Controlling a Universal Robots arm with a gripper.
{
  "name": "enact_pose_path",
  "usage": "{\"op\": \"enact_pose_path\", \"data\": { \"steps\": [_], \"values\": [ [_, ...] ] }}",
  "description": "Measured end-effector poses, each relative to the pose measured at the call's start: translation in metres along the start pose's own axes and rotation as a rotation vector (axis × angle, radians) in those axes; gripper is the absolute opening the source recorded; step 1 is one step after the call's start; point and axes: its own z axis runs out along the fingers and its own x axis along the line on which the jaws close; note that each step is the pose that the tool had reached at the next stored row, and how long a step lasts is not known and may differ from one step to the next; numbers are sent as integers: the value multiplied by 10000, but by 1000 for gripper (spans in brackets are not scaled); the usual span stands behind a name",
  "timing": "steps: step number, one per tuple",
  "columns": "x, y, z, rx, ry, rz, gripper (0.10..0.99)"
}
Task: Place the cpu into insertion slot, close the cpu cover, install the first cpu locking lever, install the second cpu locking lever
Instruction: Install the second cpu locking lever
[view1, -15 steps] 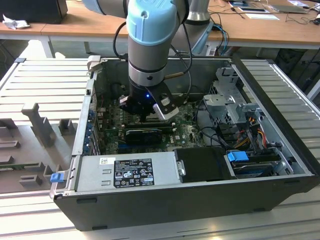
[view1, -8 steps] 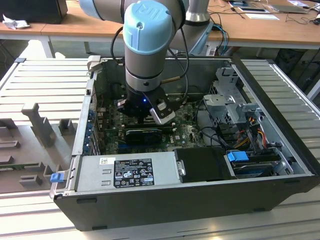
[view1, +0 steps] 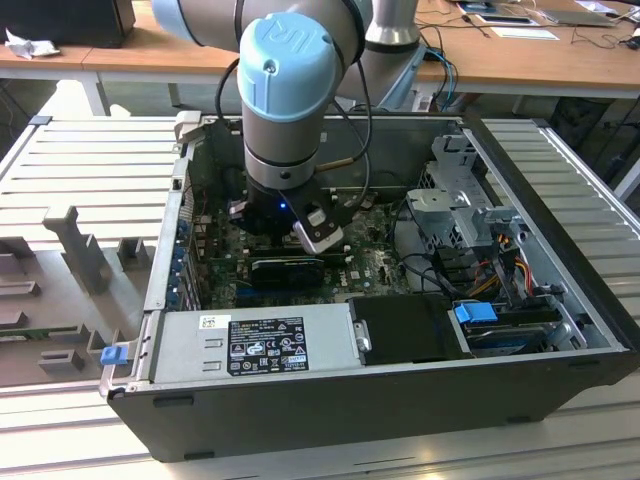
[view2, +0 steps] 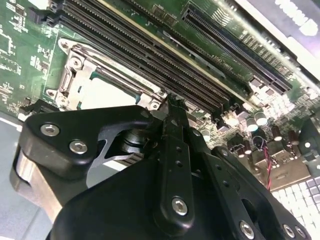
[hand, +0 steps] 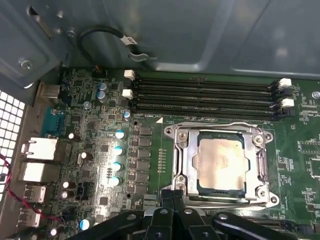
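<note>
The cpu is a pale silvery-beige square lying flat in its socket on the green motherboard. It also shows in the second wrist view. The cpu cover, a thin silvery frame with an open centre, lies down flat around the chip. My gripper is shut, its black fingers pressed together with nothing visible between them. In the second wrist view, the gripper has its tips right at the edge of the socket, next to the cover's corner. A thin metal lever runs along that same edge.
Several long black memory slots run beside the socket. Capacitors and rear ports stand on its other side. In the exterior view the arm reaches down into the open computer case, between its power supply and drive cage.
</note>
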Motion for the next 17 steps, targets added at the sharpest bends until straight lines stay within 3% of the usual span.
{"op": "enact_pose_path", "data": {
  "steps": [2, 4, 6, 8, 11, 17],
  "values": [
    [0, -6, 20, -88, -3, -2, 106],
    [0, -10, 35, -314, -17, -7, 106],
    [1, -13, 50, -435, -27, -8, 106],
    [9, -16, 58, -491, -28, -11, 106],
    [14, -14, 52, -497, -27, -11, 106],
    [16, 36, -122, -501, -19, -7, 106]
  ]
}}
